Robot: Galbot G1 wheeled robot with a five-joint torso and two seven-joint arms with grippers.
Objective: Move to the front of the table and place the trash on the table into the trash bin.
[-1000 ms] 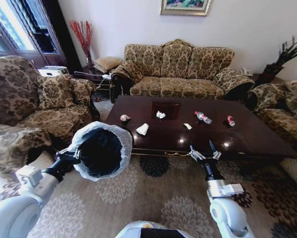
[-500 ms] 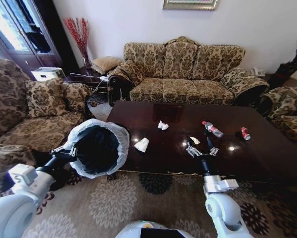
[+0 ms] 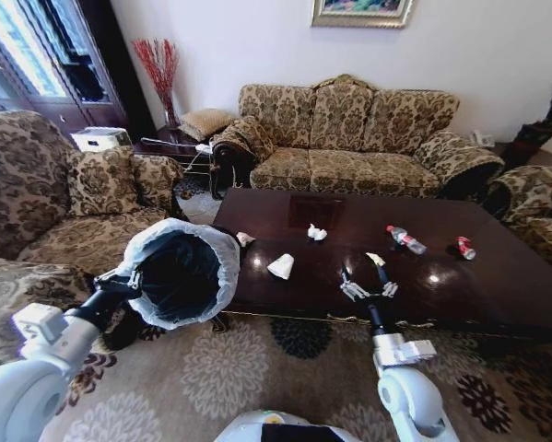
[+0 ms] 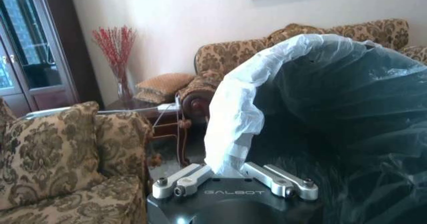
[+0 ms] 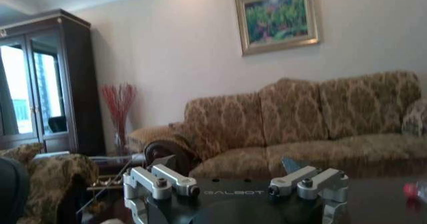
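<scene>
Pickup stage — left tool clamped the trash bin; right tool, open above the table front edge, needed to descend onto the paper scrap

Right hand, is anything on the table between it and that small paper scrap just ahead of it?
Nothing visible. The open right hand hovers over bare table, with the paper scrap just beyond its fingertips.

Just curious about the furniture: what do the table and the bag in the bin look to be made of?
The table looks like dark polished wood: lamp glints shine on its glossy top. The bag lining the bin seems thin whitish plastic, crinkled and slightly see-through over the rim.
</scene>
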